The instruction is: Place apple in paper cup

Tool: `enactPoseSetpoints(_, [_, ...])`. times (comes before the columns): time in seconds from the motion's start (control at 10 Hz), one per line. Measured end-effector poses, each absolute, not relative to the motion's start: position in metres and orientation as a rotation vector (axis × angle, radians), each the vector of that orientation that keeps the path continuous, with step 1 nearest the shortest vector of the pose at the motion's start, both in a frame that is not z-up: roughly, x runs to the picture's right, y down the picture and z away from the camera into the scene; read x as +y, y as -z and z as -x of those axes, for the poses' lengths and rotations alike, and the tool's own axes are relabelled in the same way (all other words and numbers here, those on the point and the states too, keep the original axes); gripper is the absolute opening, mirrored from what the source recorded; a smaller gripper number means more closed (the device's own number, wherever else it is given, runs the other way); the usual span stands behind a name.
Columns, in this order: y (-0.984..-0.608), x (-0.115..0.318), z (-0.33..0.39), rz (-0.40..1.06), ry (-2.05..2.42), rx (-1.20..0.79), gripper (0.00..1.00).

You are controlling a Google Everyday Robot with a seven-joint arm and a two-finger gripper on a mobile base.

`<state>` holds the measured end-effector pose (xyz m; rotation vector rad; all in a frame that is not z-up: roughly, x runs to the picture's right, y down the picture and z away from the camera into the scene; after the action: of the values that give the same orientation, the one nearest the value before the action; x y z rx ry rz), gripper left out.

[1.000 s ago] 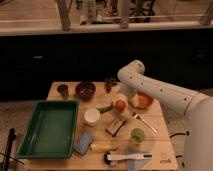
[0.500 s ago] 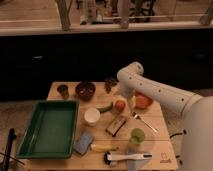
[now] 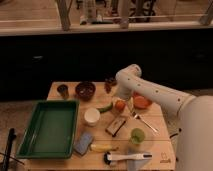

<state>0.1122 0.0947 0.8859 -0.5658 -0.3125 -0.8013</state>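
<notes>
Barely shifted, tool (image 3: 119, 98) sits at one apple (image 3: 120, 106), near one paper cup (image 3: 92, 116).

Lab, cluttered wooden table (image 3: 159, 136) (claw (image 3: 120, 98) by apple (image 3: 120, 106))

The light is dim and warm. It falls from above onto the wooden table (image 3: 62, 89), whose top glows amber. Behind the table's far edge lies a nearly black band, with a paler strip higher up. The white arm (image 3: 160, 97) is the brightest thing and looks washed out toward the right. The gripper (image 3: 119, 96), near the table's middle just above the apple (image 3: 120, 105), shows pale against the lit top. Shadows are soft and short.
</notes>
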Motion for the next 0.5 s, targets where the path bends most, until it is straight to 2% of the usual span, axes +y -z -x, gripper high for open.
enactPoseSetpoints(0.2, [-0.892,0.1,-0.107,0.581,0.807,-0.33,0.78])
enactPoseSetpoints(0.5, [-0.9,0.106,-0.107,0.589,0.796,-0.354,0.51])
